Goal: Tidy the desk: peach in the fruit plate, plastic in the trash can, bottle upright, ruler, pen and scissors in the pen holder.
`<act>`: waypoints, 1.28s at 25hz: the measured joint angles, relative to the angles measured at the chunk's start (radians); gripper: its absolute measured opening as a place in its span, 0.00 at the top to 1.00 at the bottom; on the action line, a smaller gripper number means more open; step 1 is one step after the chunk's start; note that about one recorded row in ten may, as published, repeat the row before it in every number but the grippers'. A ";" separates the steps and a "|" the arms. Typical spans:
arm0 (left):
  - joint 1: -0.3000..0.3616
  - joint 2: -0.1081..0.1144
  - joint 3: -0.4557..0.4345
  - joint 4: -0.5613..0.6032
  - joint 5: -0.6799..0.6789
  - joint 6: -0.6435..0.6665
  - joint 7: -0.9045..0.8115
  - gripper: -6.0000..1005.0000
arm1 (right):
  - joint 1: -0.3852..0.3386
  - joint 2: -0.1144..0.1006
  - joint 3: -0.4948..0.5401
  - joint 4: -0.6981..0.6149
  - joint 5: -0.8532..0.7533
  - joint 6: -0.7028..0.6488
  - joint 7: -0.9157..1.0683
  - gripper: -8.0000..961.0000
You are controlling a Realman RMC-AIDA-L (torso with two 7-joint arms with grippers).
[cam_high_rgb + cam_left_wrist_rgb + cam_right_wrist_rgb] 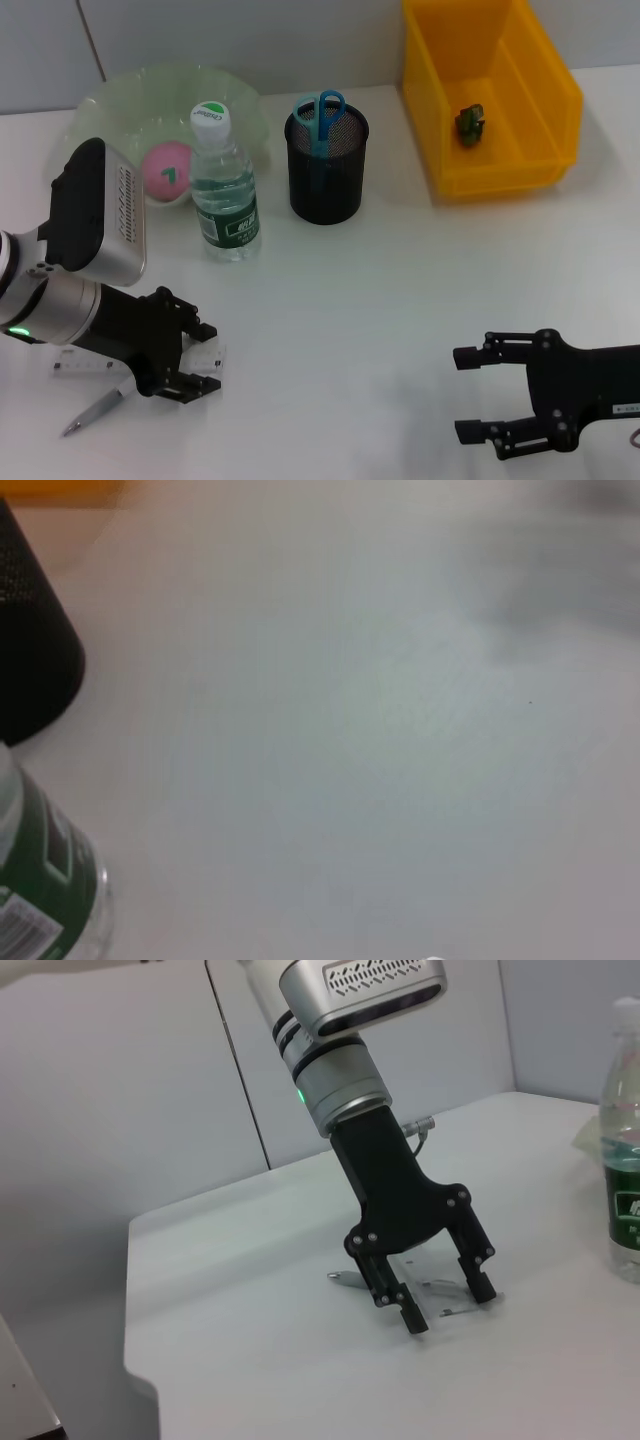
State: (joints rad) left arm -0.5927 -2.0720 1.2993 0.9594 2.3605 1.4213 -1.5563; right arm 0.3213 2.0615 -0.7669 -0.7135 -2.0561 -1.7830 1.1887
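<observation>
Head view: upright water bottle (226, 185) between fruit plate (120, 100) holding peach (167, 169) and mesh pen holder (327, 165) with scissors (320, 120); yellow bin (540, 110) right. Left gripper (190, 362), fingers spread, over clear ruler (90, 362), long axis left-right; pen (95, 411) diagonal beside. Right gripper (478, 395) wide, idle.
Left wrist view: bottle, holder, white desk (380, 740).
Right wrist view: left gripper (440, 1310) straddling ruler (440, 1290); grey partition walls (120, 1110).

One bottle (225, 185), one peach (167, 169), one plate (150, 95), one scissors (320, 120), one holder (327, 170), one bin (490, 95), one pen (92, 411), one ruler (205, 358), two grippers (192, 362) (478, 395).
</observation>
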 joint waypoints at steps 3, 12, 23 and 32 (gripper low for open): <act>-0.001 0.000 0.000 0.000 0.000 -0.002 0.000 0.39 | 0.004 0.000 0.000 0.001 -0.008 0.003 0.000 0.16; -0.012 0.000 0.029 -0.003 0.002 -0.015 -0.001 0.39 | 0.005 0.000 0.000 0.001 -0.009 0.008 0.000 0.16; -0.021 0.001 0.043 0.004 0.005 -0.011 -0.012 0.60 | 0.005 -0.001 0.006 -0.002 -0.010 0.016 0.000 0.16; 0.025 0.002 0.028 0.128 -0.025 0.035 -0.018 0.61 | 0.009 0.001 0.016 -0.005 -0.002 0.017 0.000 0.16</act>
State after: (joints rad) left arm -0.5679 -2.0704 1.3272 1.0873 2.3351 1.4565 -1.5746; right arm 0.3298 2.0621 -0.7504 -0.7186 -2.0583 -1.7657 1.1887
